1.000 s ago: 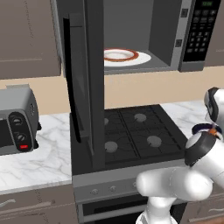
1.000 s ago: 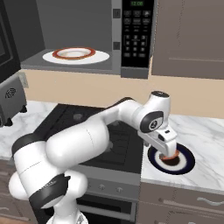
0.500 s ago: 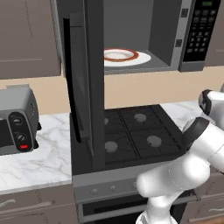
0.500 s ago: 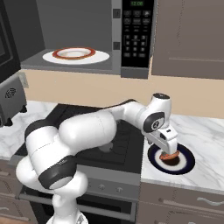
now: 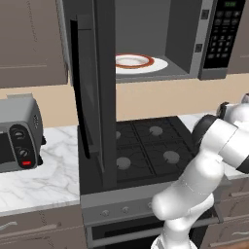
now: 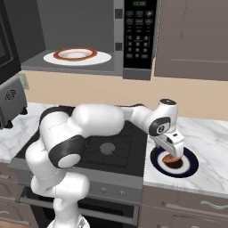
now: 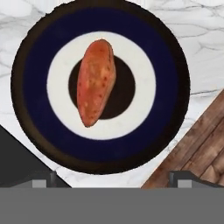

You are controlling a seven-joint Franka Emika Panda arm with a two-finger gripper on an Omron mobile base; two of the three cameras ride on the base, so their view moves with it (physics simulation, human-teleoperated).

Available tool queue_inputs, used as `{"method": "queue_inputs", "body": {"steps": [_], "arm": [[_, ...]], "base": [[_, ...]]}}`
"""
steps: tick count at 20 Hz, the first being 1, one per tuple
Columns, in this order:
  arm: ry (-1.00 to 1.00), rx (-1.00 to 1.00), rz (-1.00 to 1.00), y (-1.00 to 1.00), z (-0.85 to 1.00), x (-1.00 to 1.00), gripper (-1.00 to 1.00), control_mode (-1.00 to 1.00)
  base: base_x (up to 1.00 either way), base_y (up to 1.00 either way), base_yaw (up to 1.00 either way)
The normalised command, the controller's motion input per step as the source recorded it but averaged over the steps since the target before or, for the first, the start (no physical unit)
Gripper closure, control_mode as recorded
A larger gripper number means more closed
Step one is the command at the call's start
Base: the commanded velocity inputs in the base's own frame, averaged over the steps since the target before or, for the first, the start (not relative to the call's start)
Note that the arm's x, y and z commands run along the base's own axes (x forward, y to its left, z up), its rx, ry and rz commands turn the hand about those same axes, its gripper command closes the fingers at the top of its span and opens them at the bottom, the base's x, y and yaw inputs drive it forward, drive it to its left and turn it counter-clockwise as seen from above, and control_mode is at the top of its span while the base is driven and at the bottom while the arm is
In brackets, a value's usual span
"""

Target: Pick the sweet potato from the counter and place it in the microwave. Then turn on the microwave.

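A: What is on the left?

B: A silver toaster oven (image 5: 17, 141) sits on the white counter (image 5: 44, 177). Next comes the microwave (image 6: 89, 38), its door (image 5: 95, 92) swung wide open. Inside is a white plate (image 6: 78, 57) with bare floor around it.

A: And on the right?

B: The sweet potato (image 7: 95, 82) lies in the middle of a dark blue plate (image 7: 33, 83), its thin end toward 6 o'clock. The plate's rim is near the counter edge at 5 o'clock.

A: The gripper (image 6: 173, 153)?

B: Right above the potato, jaws wide apart, holding nothing.

A: Any words?

B: The keypad (image 6: 139, 38) writing is too small to read.
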Motion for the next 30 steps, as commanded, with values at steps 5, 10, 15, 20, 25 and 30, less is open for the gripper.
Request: {"method": "queue_inputs", "body": {"steps": [5,10,15,20,25,30], "arm": [[0.0,0.0,-0.01,-0.27,-0.23,0.27,-1.0,-1.0],[0.0,0.01,0.0,-0.2,-0.2,0.17,-1.0,-1.0],[0.0,0.02,0.0,-0.04,-0.21,0.19,-1.0,-1.0],[0.0,0.01,0.0,-0.04,-0.3,0.18,-1.0,-1.0],[0.0,0.0,0.0,-0.03,-0.38,0.18,-1.0,-1.0],[0.0,0.0,0.0,-0.03,-0.28,0.17,-1.0,-1.0]], "base": [[0.0,0.0,0.0],[0.0,0.0,0.0],[0.0,0.0,0.0],[0.0,0.0,0.0],[0.0,0.0,0.0],[0.0,0.0,0.0]]}}
